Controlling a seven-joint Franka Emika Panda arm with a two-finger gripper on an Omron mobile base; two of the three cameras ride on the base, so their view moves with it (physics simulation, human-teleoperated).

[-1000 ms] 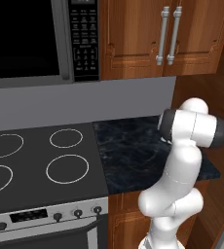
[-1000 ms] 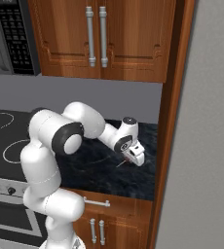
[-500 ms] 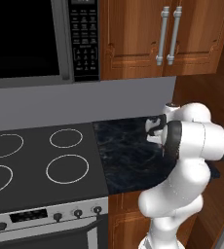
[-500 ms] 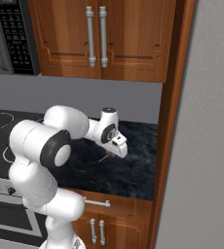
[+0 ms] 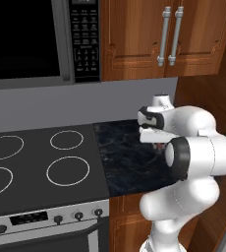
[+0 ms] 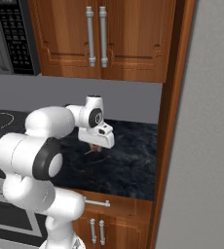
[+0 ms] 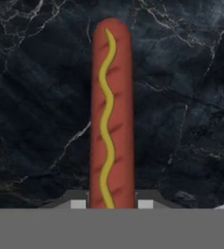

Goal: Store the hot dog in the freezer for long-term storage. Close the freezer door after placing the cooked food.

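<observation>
stove: left of the work, unused.
bench: dark marble, under the tool.
tool: clamped on the hot dog, held clear above the bench, likely for carrying.
freezer: grey panel, far right.

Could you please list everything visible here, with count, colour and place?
hot dog: one, reddish-brown with a wavy yellow line, between the fingertips over the counter.
counter: one, dark marbled, right of the stove.
stove: one, black top with four white ring burners, grey knob panel in front.
microwave: one, black and grey, above the stove.
upper cabinet: one, brown wood, two doors with grey handles, above the counter.
lower cabinet: brown wood, grey handles, under the counter.
grey panel: one, light grey, far right.
hand: one, white, shut on the hot dog.
</observation>
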